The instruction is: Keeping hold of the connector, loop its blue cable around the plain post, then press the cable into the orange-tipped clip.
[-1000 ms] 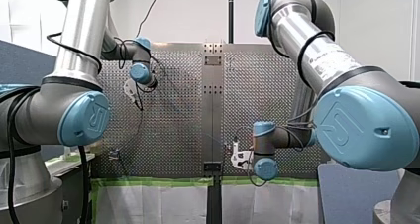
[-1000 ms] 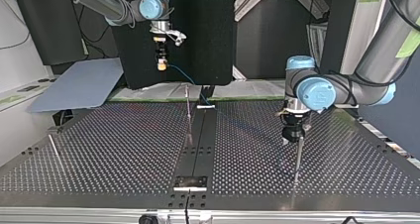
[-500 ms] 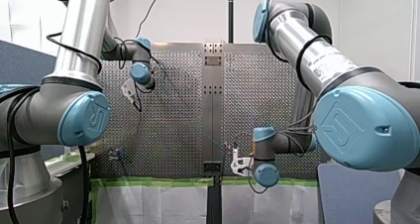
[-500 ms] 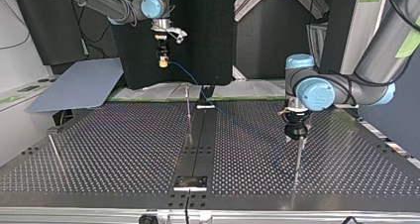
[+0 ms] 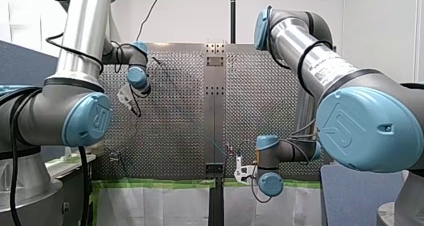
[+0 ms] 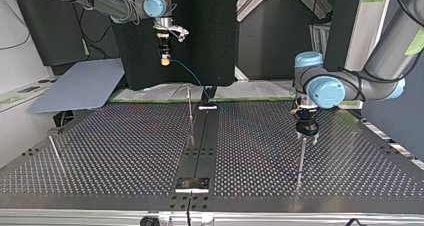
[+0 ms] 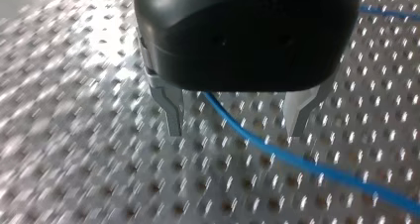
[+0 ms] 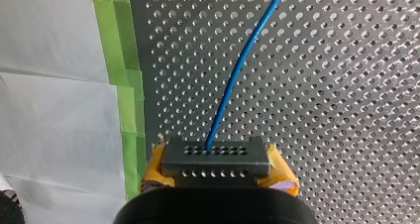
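Gripping the grey perforated block connector (image 8: 215, 154) without slip, and leading its thin blue cable (image 8: 237, 70) lightly taut, is judged the requirement now.

Front view: right gripper (image 5: 243, 170) sits low, at six o'clock on the perforated metal table (image 5: 175, 116); left gripper (image 5: 129, 93) is at ten o'clock.

Top view: cable falls from right gripper toward four o'clock; left gripper hangs at twelve o'clock of a slim metal rod (image 6: 300, 161).

Left wrist view: metal fingers (image 7: 171, 112) are spread, with the cable passing between them, apparently untouched.

Right wrist view: yellow pads (image 8: 280, 170) pinch the connector; cable exits ahead, at one o'clock.
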Action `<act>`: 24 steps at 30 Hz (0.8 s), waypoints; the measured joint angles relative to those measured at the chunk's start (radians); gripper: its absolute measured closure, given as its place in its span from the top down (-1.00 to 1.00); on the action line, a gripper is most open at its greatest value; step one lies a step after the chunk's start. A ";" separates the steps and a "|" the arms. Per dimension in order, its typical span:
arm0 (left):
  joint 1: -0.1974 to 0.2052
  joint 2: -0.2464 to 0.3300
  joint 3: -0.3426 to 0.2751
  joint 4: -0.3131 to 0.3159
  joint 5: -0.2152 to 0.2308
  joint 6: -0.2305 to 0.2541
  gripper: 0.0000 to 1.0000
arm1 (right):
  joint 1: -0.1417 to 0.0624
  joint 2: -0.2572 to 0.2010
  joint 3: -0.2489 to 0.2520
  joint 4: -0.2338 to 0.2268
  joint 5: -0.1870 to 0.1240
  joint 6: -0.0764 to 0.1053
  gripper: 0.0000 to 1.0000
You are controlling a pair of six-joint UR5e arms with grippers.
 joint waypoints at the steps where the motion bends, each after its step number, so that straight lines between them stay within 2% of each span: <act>1: 0.009 0.000 -0.005 0.009 0.001 -0.010 1.00 | 0.000 0.000 0.000 0.000 0.000 0.000 -1.00; 4: 0.031 0.000 -0.014 0.033 0.002 -0.033 1.00 | 0.000 0.000 0.000 -0.001 0.000 0.000 -1.00; 9: 0.047 0.000 -0.017 0.050 -0.013 -0.039 1.00 | 0.000 0.000 -0.002 -0.001 -0.001 0.000 -1.00; 16: 0.062 0.001 -0.017 0.057 -0.052 0.009 1.00 | 0.000 0.000 -0.008 0.005 -0.001 -0.002 -1.00; 20: 0.059 0.001 -0.017 0.059 -0.050 0.028 1.00 | -0.001 0.000 -0.009 0.007 -0.001 -0.001 -1.00; 24: 0.046 0.002 -0.017 0.055 -0.024 0.017 1.00 | -0.001 0.000 -0.010 0.007 -0.001 0.000 -1.00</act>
